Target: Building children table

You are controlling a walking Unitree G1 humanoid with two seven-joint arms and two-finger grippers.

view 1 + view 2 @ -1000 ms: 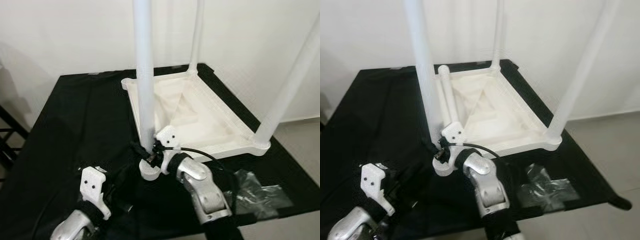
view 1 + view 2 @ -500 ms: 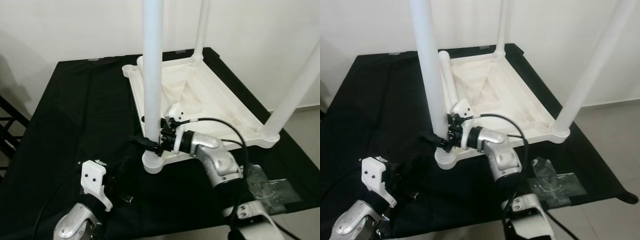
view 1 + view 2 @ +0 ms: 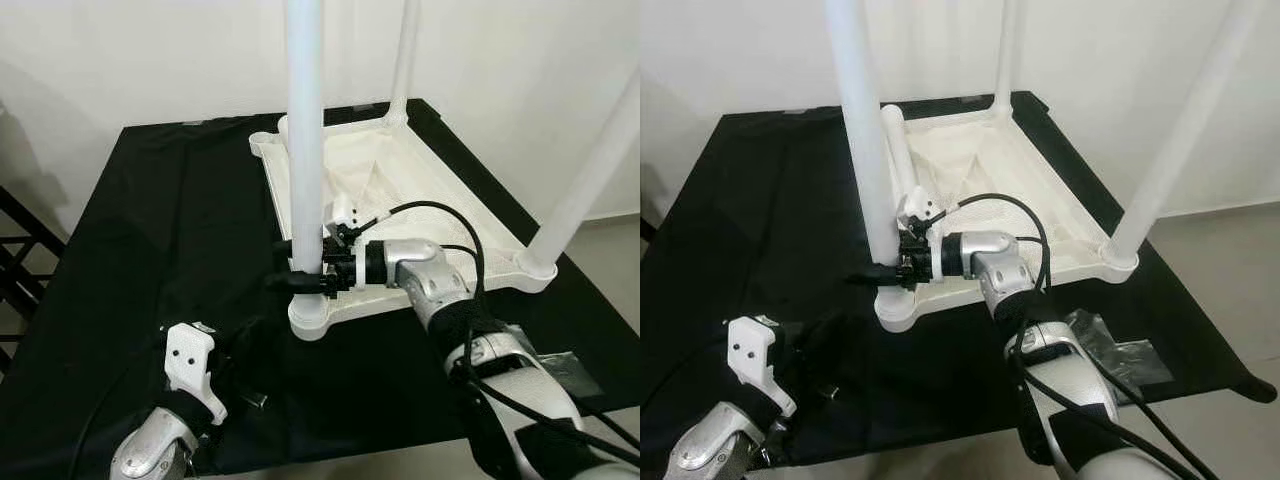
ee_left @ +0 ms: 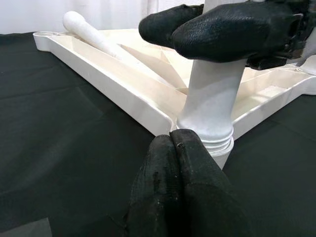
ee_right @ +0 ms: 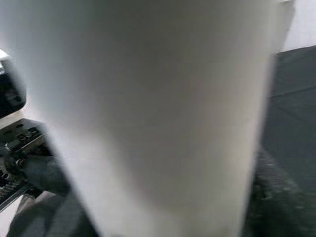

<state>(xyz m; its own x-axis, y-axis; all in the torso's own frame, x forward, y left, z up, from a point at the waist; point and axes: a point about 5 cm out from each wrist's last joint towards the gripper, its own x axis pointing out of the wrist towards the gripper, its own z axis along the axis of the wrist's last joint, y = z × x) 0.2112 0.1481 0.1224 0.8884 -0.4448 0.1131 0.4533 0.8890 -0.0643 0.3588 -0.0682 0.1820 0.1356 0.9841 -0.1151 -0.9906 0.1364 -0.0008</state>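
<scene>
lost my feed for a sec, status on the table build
Right gripper clamped round near white plastic leg, low by its socket. Left gripper shut, idle beside that corner. Upturned white tabletop on black cloth; spare leg lying inside.

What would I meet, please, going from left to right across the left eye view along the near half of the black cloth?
Left gripper → near table leg → right gripper clamped on it → corner table leg.

Right arm reaches forward and across, forearm level, wrist turned inward. Right claw [image 3: 300, 281] clamped around a white leg [image 3: 304, 130], one finger either side. Left arm low and near the body, wrist bent upward. Left claw [image 4: 176, 153] fingers pressed together, holding nothing, tips near the leg's base.
</scene>
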